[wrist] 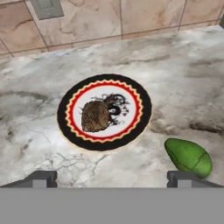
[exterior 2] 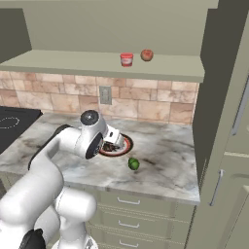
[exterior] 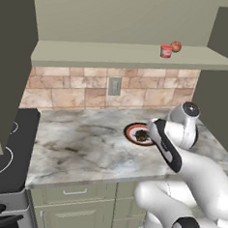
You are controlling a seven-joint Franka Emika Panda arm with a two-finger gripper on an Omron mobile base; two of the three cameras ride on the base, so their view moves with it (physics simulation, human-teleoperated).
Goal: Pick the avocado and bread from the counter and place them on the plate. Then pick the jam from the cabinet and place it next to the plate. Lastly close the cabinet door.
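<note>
Left base view: white arm links fill the lower right, and past them I see the plate (exterior: 134, 132) on the counter (exterior: 80, 142), partly hidden behind the wrist. A dark lump on it is the bread (exterior: 142, 134). Up on the cabinet (exterior: 118, 19) shelf, the jam (exterior: 166, 51) stands just beside a reddish ball (exterior: 176, 46). Stove top (exterior: 4, 146) sits at far left.

Right base view: arm elbow is nearest me, low left. The wrist hangs over the plate (exterior 2: 124, 147) and hides part of it. The avocado (exterior 2: 133, 164) lies on the counter (exterior 2: 165, 160) just off the plate's rim, toward the front edge. Jam (exterior 2: 126, 59) and reddish ball (exterior 2: 147, 55) are on the shelf, near each other but apart. A wall outlet (exterior 2: 105, 95) is set in the tiled backsplash.

Hand view: gripper (wrist: 111, 179) tips sit spread wide at the bottom edge, nothing between them, so it is released and empty. The avocado (wrist: 189, 157) is just above the right tip, near the plate (wrist: 144, 109) but not touching. The bread (wrist: 95, 116) rests on the plate's white centre, left of the dark motif.
</note>
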